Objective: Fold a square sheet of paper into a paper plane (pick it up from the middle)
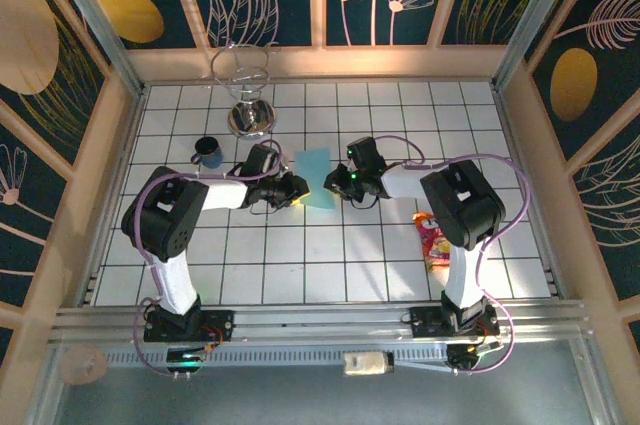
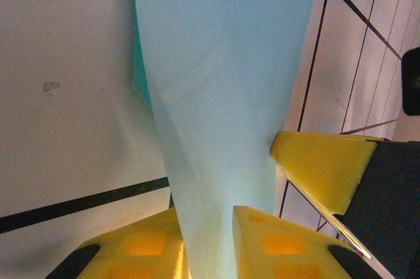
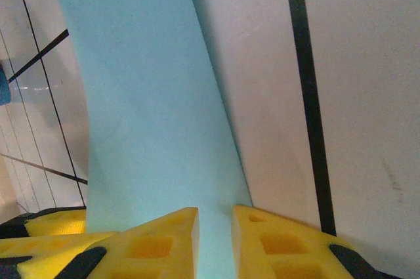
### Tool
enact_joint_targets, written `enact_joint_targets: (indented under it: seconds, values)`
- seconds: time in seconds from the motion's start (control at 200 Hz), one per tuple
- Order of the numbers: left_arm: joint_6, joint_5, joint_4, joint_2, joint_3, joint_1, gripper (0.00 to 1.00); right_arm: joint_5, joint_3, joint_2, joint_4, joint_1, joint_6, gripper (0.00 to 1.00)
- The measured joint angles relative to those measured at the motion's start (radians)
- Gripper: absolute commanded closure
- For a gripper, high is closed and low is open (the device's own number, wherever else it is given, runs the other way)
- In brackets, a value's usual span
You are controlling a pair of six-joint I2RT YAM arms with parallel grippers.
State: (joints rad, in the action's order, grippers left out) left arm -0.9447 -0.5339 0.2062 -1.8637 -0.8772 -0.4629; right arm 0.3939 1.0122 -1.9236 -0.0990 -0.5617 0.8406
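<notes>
Closest to the overhead lens, the left arm (image 1: pixel 170 220) and right arm (image 1: pixel 462 207) rise from the near rail and reach inward over the tiled table (image 1: pixel 300 265). Landmark for everything: the wire stand (image 1: pixel 248 95) at the back. Just right of that stand and a little nearer sits the square sheet of paper (image 1: pixel 316 177), light blue, looking narrower than square from above. Well right of the stand and much nearer, the orange-red snack packet (image 1: pixel 433 240); just left of the stand, a dark mug (image 1: pixel 208 152).

In front of the stand, the left gripper (image 1: pixel 292 191) is at the sheet's left edge, and the right gripper (image 1: pixel 336 183) faces it from the right edge. On the right wrist view, yellow pads (image 3: pixel 161 239) stand a small gap apart over the sheet, not pinching it. The left wrist view has the same gap and the same blue strip, but whether those pads bite I cannot tell.

My read: the fold, worked on the table, is the step in hand, with nothing dart-shaped yet. Done well, the left gripper closes and stays low at the sheet while the right moves away, so the fold holds without tearing or slipping.

That narrow look is a fold. The sheet's near end is cut off behind the pads.
</notes>
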Motion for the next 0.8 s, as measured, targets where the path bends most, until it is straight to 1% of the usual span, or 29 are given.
enact_joint_targets:
  seconds: [0.27,0.32,0.395,0.455,0.556,0.601,0.706,0.801]
  values:
    - [0.000,0.000,0.000,0.000,0.000,0.018,0.85,0.000,0.000,0.001,-0.003,0.000,-0.004,0.75]
    - [0.000,0.000,0.000,0.000,0.000,0.021,0.88,0.000,0.000,0.002,-0.003,0.000,-0.008,0.74]
    - [-0.007,0.000,0.000,0.000,0.000,0.027,0.96,-0.004,0.000,0.005,-0.005,-0.001,-0.023,0.72]
    - [-0.008,-0.001,0.003,0.000,0.000,0.030,1.00,-0.011,0.000,0.011,-0.006,-0.001,-0.046,0.69]
    - [-0.024,-0.001,0.004,0.000,0.000,0.031,1.00,-0.038,0.000,0.044,0.002,-0.002,-0.131,0.60]
    - [-0.037,-0.001,0.004,0.000,0.000,0.031,1.00,-0.064,0.000,0.073,0.005,-0.005,-0.182,0.57]
    - [-0.078,-0.006,0.012,0.000,0.000,0.031,1.00,-0.127,0.004,0.151,0.005,-0.024,-0.317,0.56]
    - [-0.132,-0.017,0.042,0.000,0.007,0.031,1.00,-0.182,0.007,0.200,-0.013,-0.064,-0.438,0.55]
